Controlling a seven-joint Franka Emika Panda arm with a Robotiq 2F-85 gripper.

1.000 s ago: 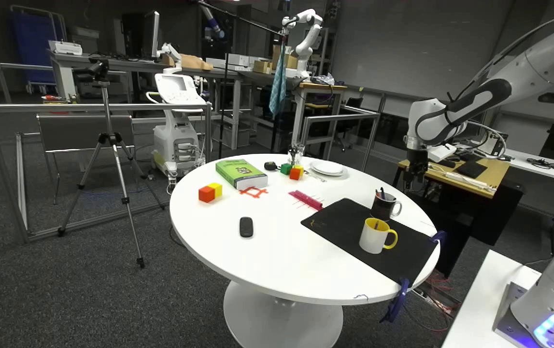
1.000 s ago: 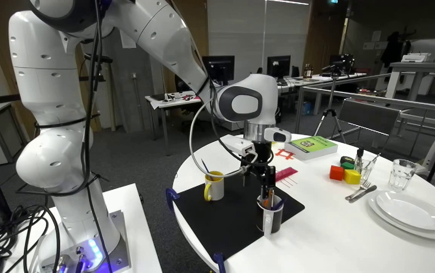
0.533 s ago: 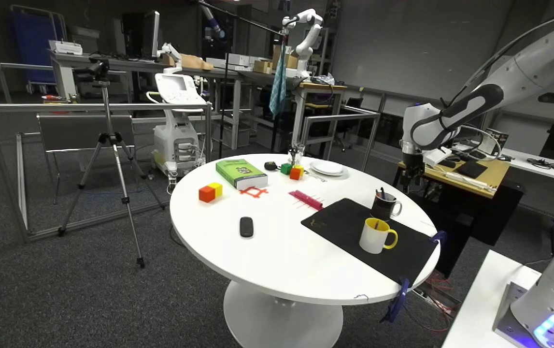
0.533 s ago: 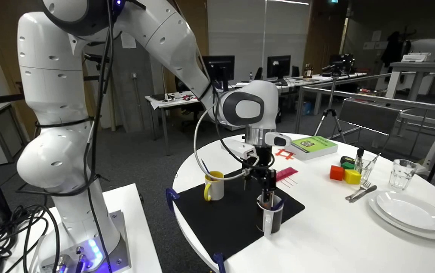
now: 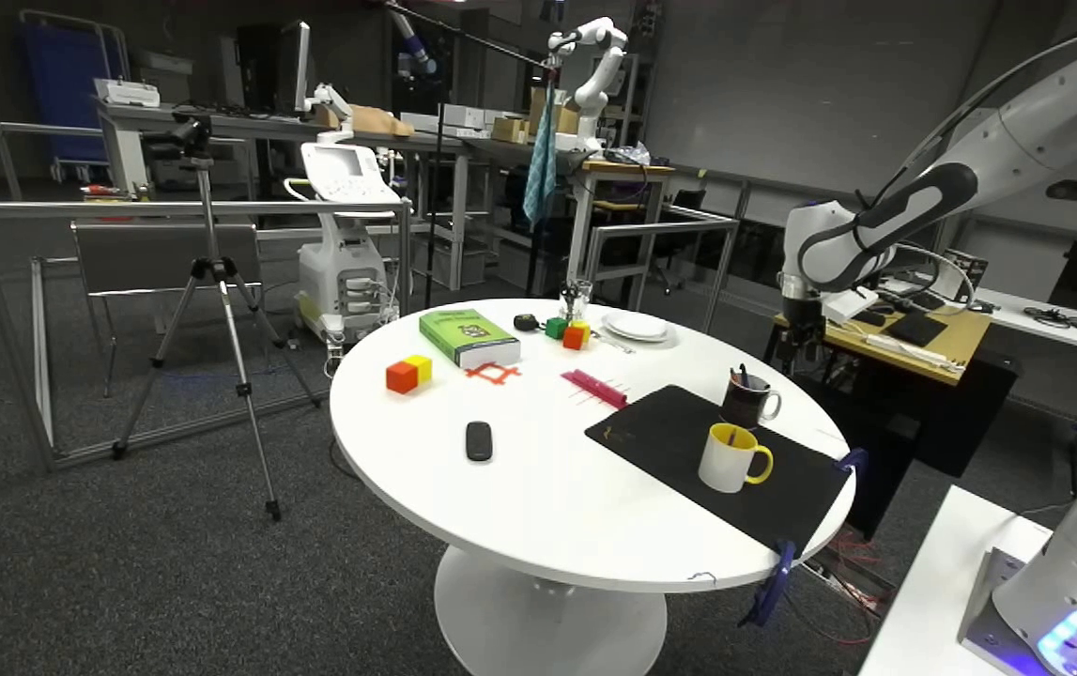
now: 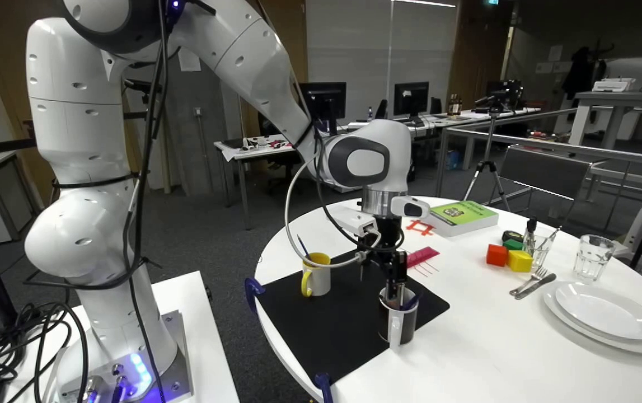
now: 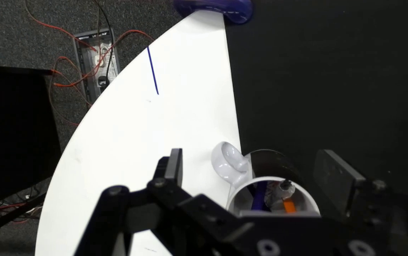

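My gripper is open and empty in the wrist view [image 7: 257,172], its two fingers wide apart. A dark mug with a white handle [image 7: 269,163] shows below and between the fingers, partly hidden by the gripper body. Inside it are a blue pen [image 7: 259,195], a clear crumpled-looking thing and an orange piece [image 7: 289,205]. In both exterior views the gripper [image 6: 394,282] [image 5: 798,355] hangs over or close beside the dark mug [image 6: 407,330] [image 5: 743,407]; the exact height is unclear. A white mug with yellow inside [image 6: 321,281] [image 5: 724,460] holds a pen nearby.
Both mugs stand on a black mat [image 6: 321,330] clamped with blue clamps [image 6: 323,386] to the round white table [image 5: 538,488]. A green book [image 5: 469,338], coloured cubes [image 6: 496,255], a pink strip [image 5: 594,388], cutlery, glasses, plates [image 6: 606,310] and a black oblong [image 5: 479,441] also lie there.
The arm has lowered slightly and shifted a little over the dark mug between one second and half a second ago. Since then hardly anything has moved. The mugs have not moved.
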